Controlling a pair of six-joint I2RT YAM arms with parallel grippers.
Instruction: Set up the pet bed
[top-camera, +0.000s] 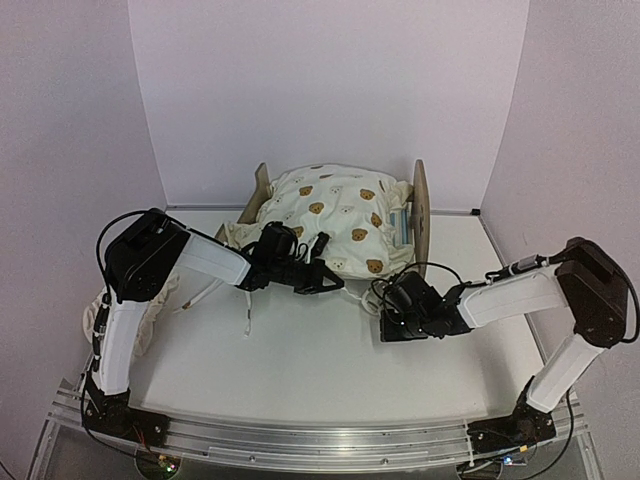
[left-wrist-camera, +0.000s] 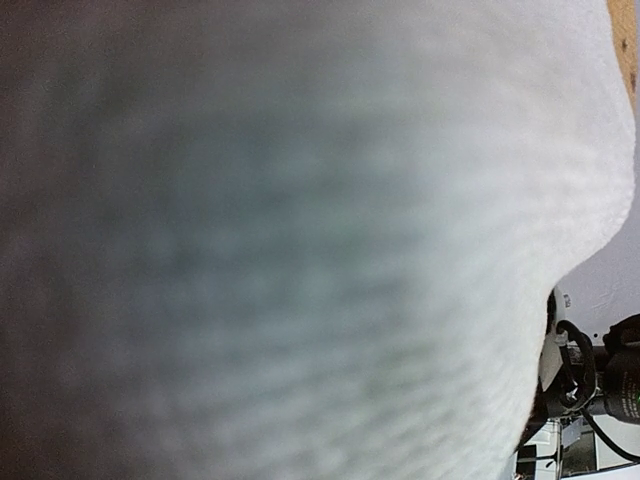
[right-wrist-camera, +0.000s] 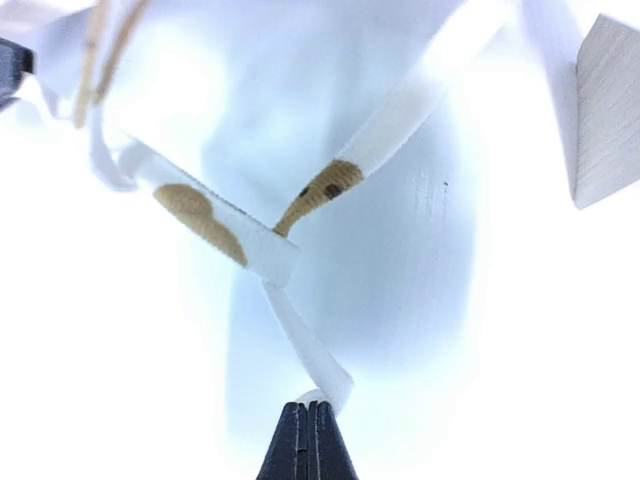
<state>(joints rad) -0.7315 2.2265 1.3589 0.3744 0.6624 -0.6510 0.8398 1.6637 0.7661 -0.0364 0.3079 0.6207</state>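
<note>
The pet bed (top-camera: 421, 200), a light plywood frame, stands at the back centre, with a strip of striped mattress (top-camera: 400, 222) showing by its right end board. A cream bear-print quilt (top-camera: 335, 215) lies heaped over it. My left gripper (top-camera: 328, 277) sits at the quilt's front edge. Blurred white cloth (left-wrist-camera: 300, 240) fills the left wrist view and hides the jaws, so I cannot tell whether any cloth is pinched. My right gripper (right-wrist-camera: 308, 408) is shut on the end of a white quilt tie (right-wrist-camera: 305, 345), low over the table in front of the bed's right end (top-camera: 388, 312).
A ruffled pale pillow (top-camera: 150, 315) lies at the left under my left arm. Another loose tie (top-camera: 246, 318) trails onto the table. A plywood corner of the bed (right-wrist-camera: 605, 110) shows at the right of the right wrist view. Pale walls close in the back and sides.
</note>
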